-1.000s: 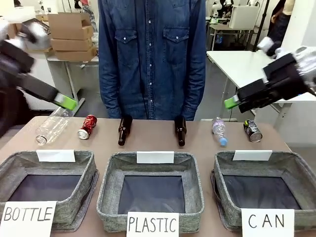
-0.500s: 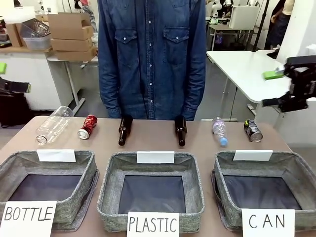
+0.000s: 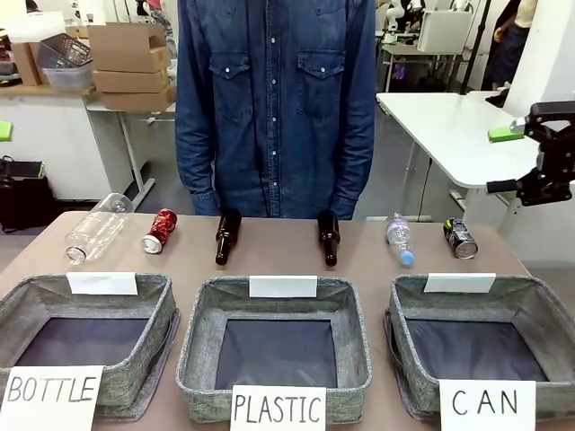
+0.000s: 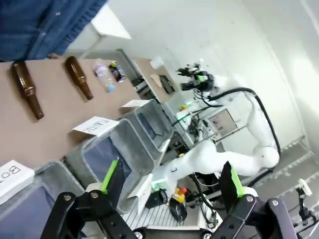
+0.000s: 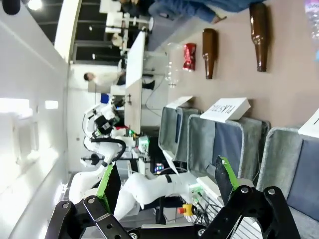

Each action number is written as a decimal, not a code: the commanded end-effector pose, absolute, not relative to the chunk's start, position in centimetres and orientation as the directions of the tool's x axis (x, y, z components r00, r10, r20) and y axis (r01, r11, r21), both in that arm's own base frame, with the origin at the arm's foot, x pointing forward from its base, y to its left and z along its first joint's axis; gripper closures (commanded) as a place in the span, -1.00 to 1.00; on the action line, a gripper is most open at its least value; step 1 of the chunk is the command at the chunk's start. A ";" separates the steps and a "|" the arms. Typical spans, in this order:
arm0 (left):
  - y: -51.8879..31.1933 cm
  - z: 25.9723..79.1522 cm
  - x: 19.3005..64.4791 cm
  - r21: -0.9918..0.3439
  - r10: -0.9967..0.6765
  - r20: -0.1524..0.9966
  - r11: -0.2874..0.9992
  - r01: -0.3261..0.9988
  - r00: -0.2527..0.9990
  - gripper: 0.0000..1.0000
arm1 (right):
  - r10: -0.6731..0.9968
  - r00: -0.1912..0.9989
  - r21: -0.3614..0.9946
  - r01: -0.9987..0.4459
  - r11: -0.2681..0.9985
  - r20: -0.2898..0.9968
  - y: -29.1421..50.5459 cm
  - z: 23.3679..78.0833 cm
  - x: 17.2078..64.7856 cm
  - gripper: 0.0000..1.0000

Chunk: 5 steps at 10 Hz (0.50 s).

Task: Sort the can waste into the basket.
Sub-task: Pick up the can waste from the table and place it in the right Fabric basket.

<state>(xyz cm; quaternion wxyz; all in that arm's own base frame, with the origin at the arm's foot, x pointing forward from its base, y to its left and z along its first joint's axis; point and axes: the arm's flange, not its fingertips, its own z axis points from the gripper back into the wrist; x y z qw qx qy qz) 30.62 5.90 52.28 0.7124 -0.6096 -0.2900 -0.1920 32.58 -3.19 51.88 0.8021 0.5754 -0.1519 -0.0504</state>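
Now | left fingers: spread wide, nothing held | right fingers: spread wide, nothing held | red can, black can: laid on worktop

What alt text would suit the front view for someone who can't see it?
Three grey baskets signed BOTTLE, PLASTIC and CAN line a table's near edge. Behind them lie a red can, a dark can, two brown bottles and two clear bottles, before a person in denim. The right gripper hangs open at far right.

The left hand and right hand have both swung outward and up, away from the table.
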 end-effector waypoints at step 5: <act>5.9 52.9 30.4 -0.736 0.080 0.675 0.142 0.662 0.733 -1.00 | -0.252 0.943 0.939 -0.132 0.318 0.218 -3.5 51.9 33.0 -1.00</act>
